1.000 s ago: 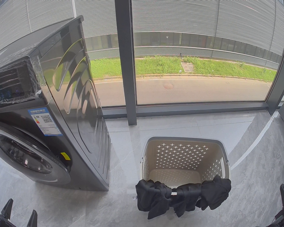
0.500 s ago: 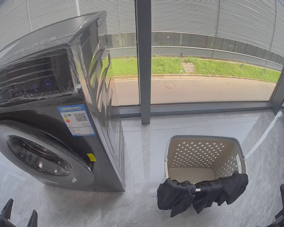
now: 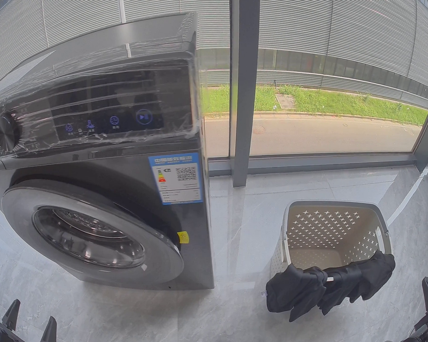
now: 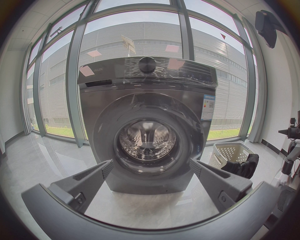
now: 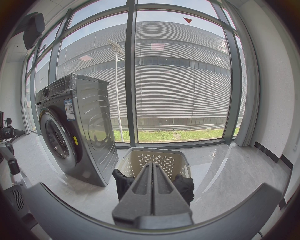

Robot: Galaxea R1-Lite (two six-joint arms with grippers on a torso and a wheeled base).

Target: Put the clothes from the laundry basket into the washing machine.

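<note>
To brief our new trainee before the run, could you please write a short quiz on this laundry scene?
1. True or false: the washer door is shut.
2. Where is the black garment? A) in the drum B) draped over the rim of the basket C) flat on the floor
3. Which has its fingers together: the left gripper or the right gripper?
Key: 1 false; 2 B; 3 right.

Black clothes (image 3: 320, 286) drape over the near rim of the laundry basket (image 3: 334, 202), right of the washing machine (image 3: 107, 182).
</note>
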